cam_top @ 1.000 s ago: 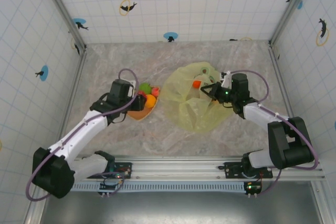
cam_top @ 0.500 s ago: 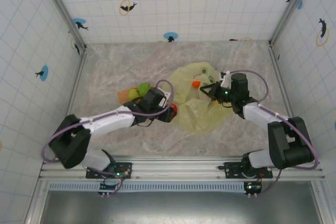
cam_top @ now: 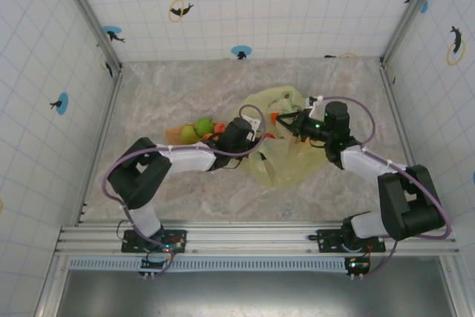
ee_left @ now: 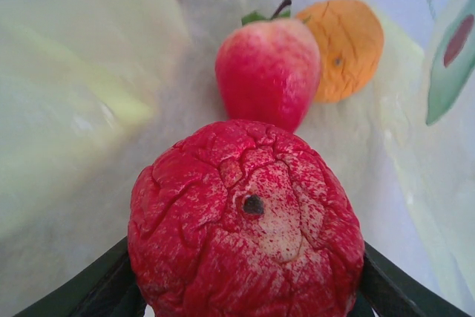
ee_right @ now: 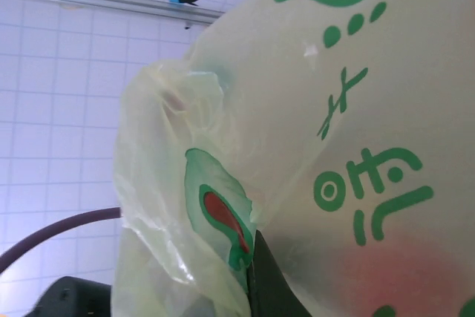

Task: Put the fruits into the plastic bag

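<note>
**At the bag's mouth, a red fruit ready to drop**

From above, the left gripper (cam_top: 261,133) reaches across into the open mouth of the plastic bag (cam_top: 286,162), which lies right of centre. The right gripper (cam_top: 292,121) sits at the bag's far rim, apparently lifting it so that the opening gapes. Two green fruits (cam_top: 202,125) wait on the orange plate (cam_top: 171,134), left of the bag.

On the left wrist, the jaws are spread about a fruit's width and clamp a cracked red fruit (ee_left: 245,213) by its flanks. Beyond it, inside the bag, a red apple (ee_left: 263,72) and an orange fruit (ee_left: 343,48) lie touching. Letting go here should land the red one beside them.

On the right wrist, one dark finger (ee_right: 266,287) presses against the printed film. The claw seems closed on a fold of it, holding the rim up.
</note>
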Robot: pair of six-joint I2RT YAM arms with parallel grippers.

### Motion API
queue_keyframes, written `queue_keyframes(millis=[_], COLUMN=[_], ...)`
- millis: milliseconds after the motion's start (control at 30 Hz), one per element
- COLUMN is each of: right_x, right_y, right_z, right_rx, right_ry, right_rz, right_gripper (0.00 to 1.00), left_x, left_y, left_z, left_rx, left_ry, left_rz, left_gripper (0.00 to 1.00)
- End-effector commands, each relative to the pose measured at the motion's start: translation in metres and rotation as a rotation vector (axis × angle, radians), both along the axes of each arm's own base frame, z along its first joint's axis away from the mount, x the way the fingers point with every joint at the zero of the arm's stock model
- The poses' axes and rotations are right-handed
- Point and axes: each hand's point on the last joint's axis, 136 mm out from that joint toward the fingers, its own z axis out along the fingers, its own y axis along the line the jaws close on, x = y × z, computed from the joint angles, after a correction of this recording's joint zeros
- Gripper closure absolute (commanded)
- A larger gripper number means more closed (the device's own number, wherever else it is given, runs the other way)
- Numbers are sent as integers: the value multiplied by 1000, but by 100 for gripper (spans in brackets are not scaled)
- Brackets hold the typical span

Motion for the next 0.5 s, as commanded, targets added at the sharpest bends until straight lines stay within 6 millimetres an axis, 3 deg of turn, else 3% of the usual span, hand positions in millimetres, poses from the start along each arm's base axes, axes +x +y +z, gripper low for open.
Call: queue_keyframes(millis=[0,133,167,267,467], right_x=[2,3,3,4,3], right_y=[2,2,1,-1,-6], right_z=[11,7,5,1,-4], right_rx=[51,44,40,25,7], right_ry=[-20,-11,-9,-4,-5], right_rz=[-17,-22,-24,-27,-36], right_gripper=[100,100,100,100,100], left_x=[27,39,48,52,51], left_y=[-19,-22,-30,-37,-37], left_z=[22,-1,8,4,14], left_rx=[-136,-149,-179,-195,-209], left_ry=[-31,11,1,20,-3], left_rz=[100,181,192,193,179], left_gripper=[39,38,37,34,24])
